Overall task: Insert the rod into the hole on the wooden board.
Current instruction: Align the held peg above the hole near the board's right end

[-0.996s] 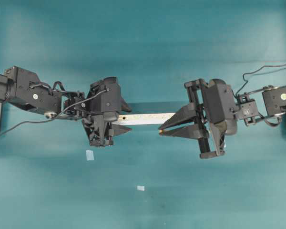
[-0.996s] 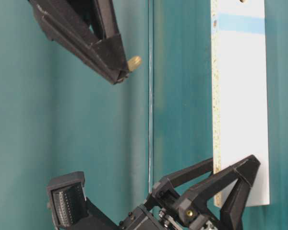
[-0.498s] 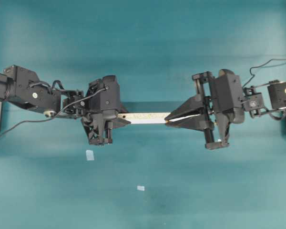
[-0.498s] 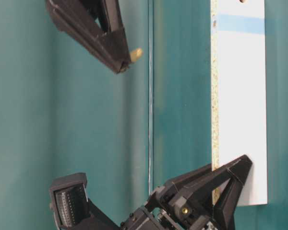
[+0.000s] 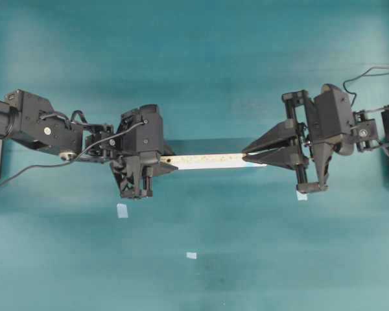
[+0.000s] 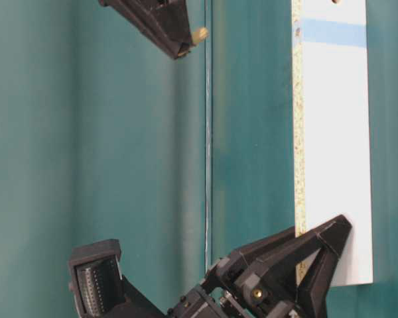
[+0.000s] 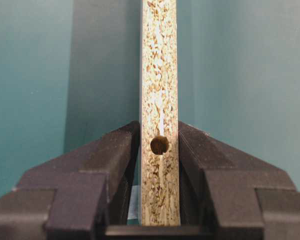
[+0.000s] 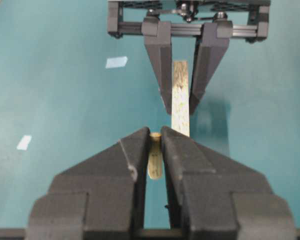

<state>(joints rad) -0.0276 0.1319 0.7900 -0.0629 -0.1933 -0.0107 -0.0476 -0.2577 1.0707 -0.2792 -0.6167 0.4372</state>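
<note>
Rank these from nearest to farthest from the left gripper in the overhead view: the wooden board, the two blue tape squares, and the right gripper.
1. The wooden board: clamped in the left gripper, running toward the right.
2. The larger tape square: just below that gripper.
3. The smaller tape square: lower, near the middle of the table.
4. The right gripper: over the board's far end, holding the rod.

Open table (image 5: 201, 65) around wooden board (image 5: 204, 157)
</note>
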